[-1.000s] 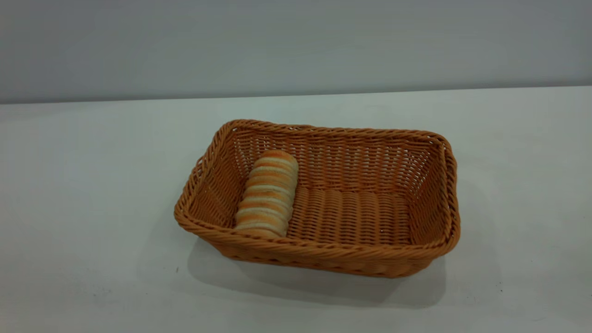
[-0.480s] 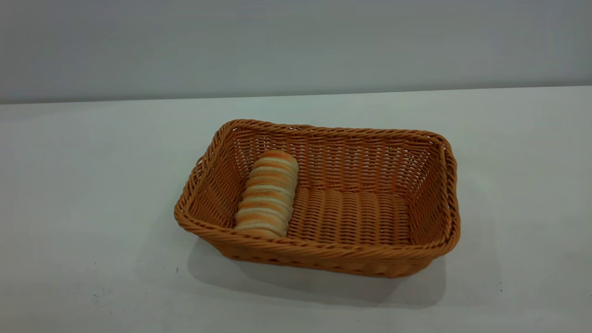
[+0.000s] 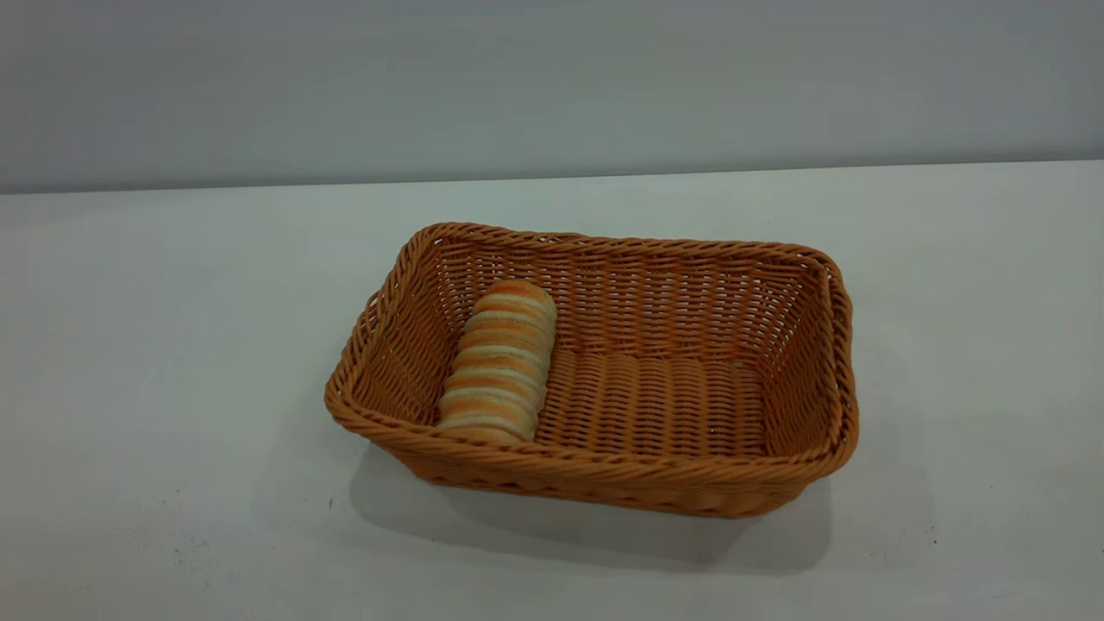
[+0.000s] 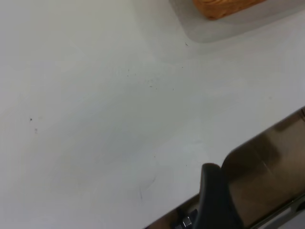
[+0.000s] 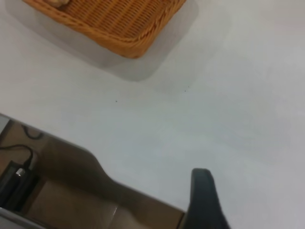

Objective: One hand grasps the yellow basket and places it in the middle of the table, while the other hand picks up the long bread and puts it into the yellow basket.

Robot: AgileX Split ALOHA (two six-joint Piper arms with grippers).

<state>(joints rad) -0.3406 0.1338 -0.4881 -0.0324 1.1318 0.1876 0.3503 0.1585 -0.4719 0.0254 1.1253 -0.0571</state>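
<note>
Exterior view showed neither of my arms, only the yellow basket [image 3: 690,470] standing near the middle of the table [image 3: 172,345], one long side toward the near edge and the other toward the far edge. Inside it lay the long bread [image 3: 500,366], flat on the woven floor at the basket's left end, close beside the left wall, its length running from the near wall toward the far one and its cream and orange-brown ribs facing up. Both of my grippers were well apart from the basket and held nothing. From my left wrist camera, only one dark finger [image 4: 214,200] of the left gripper showed, above the table's edge where the white top gave way to a brown floor; a single corner of the basket [image 4: 224,7] sat far off across bare table, with a few dark specks between. From my right wrist camera, one dark finger [image 5: 202,198] of the right gripper likewise hung near the table's edge, and a corner of the basket [image 5: 128,38] with its braided rim lay well away on the white top. With just one finger visible on each side, I could not tell whether either gripper stood apart or together.
</note>
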